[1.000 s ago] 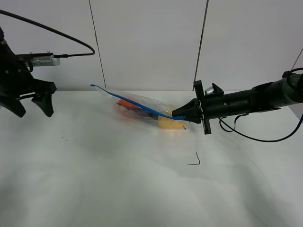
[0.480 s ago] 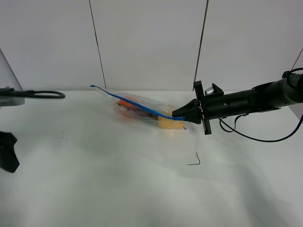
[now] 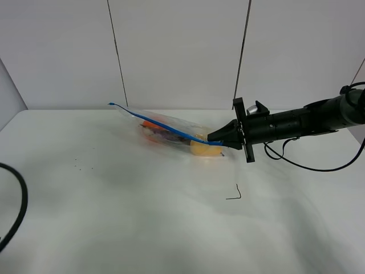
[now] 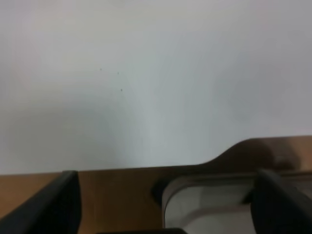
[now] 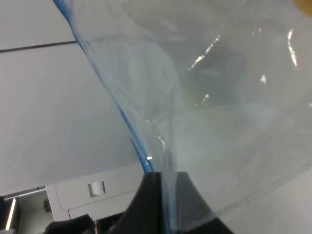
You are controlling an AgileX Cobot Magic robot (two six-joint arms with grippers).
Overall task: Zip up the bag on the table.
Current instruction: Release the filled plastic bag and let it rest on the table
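The clear bag (image 3: 171, 130) lies on the white table (image 3: 131, 222) at the back middle, with orange, purple and yellow items inside. Its blue zipper strip (image 3: 154, 121) runs from a raised left tip to the right end. My right gripper (image 3: 213, 138) is shut on the bag's right end at the strip. In the right wrist view its fingertips (image 5: 156, 195) pinch the clear plastic (image 5: 229, 112) and the blue strip (image 5: 129, 131). My left gripper (image 4: 168, 200) is out of the exterior view. In its wrist view the fingers (image 4: 66, 197) stand wide apart over the table edge, holding nothing.
A black corner mark (image 3: 234, 194) is drawn in front of the right gripper. A black cable (image 3: 20, 200) loops in at the left edge. The left wrist view shows the table (image 4: 156, 73), its edge, brown floor (image 4: 117, 195) and a pale object (image 4: 209, 204) below.
My left arm has pulled back to the left and out of the exterior view, leaving only its cable. The right gripper and the bag have not moved.
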